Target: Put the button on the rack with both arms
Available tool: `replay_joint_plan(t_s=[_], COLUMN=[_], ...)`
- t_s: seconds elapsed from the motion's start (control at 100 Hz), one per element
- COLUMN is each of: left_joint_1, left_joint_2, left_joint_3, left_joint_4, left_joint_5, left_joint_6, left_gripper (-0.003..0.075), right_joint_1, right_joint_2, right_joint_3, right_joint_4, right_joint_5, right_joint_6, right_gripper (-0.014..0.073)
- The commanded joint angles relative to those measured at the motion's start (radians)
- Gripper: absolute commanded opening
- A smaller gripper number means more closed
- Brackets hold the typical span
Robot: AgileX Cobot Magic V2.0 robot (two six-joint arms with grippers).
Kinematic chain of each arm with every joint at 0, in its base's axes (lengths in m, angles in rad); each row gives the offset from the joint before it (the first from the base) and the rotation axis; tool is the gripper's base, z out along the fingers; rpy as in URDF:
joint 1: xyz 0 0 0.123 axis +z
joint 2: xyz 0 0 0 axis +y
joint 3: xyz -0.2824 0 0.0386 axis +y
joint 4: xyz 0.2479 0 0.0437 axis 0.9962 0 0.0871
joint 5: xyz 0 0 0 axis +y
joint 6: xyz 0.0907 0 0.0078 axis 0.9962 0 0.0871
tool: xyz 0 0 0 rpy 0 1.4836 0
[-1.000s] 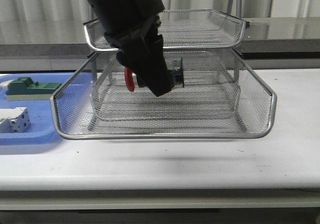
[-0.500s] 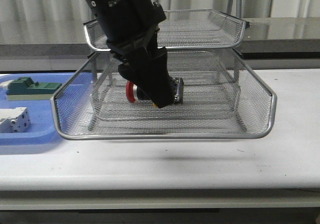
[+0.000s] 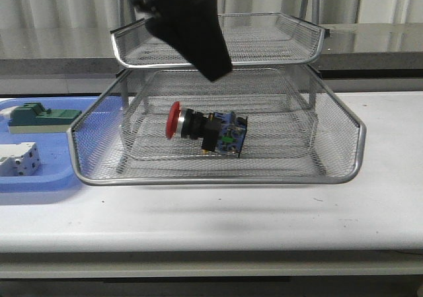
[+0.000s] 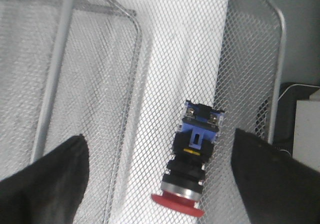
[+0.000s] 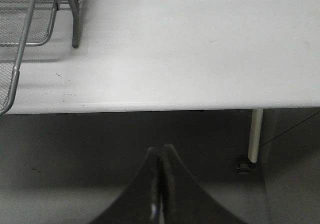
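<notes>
We see the button (image 3: 206, 131) lying on its side in the rack's (image 3: 344, 171) pulled-out lower tray, red cap pointing left. Left gripper (image 4: 159, 184) hangs above it, jaws wide, empty. Right gripper (image 5: 160, 204) pinched closed, off the table edge.

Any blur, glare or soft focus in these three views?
Front view: button and rack sharp, left gripper slightly smeared. Left wrist view: button crisp, both fingers dark and soft-edged. Right wrist view: bright table, right gripper shadowed and blurry.
</notes>
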Motion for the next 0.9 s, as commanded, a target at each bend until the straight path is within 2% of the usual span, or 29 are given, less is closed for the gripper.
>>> replay_joint_plan(t_s=[0.0,0.26,0.51,0.73,0.89], left_joint_1=[0.025,0.181,0.392,0.575,0.641], left_joint_2=[-0.102,-0.249,-0.431,-0.654,-0.834], left_joint_3=[-0.037,-0.037,0.067,0.311,0.528], left_joint_4=[-0.006,0.055,0.046,-0.048,-0.093], left_joint_5=[-0.010,0.083,0.030,-0.150,-0.355], left_joint_6=[-0.054,-0.175,-0.192,-0.192,-0.192], left_gripper=[0.0564,0.0564,0.0494,0.0494,0.0494], right_joint_1=[0.001,0.001,0.001,0.001,0.001], right_joint_2=[0.008,0.008,0.008,0.008,0.008], right_joint_3=[-0.033,-0.033,-0.033,-0.033,-0.033], right_joint_4=[-0.018,-0.018,-0.018,-0.018,-0.018], right_joint_5=[-0.060,-0.060,-0.060,-0.060,-0.060], right_joint_6=[-0.001,-0.001,-0.001,-0.001,-0.001], right_gripper=[-0.0068,-0.0068,-0.0068,-0.0068,-0.0068])
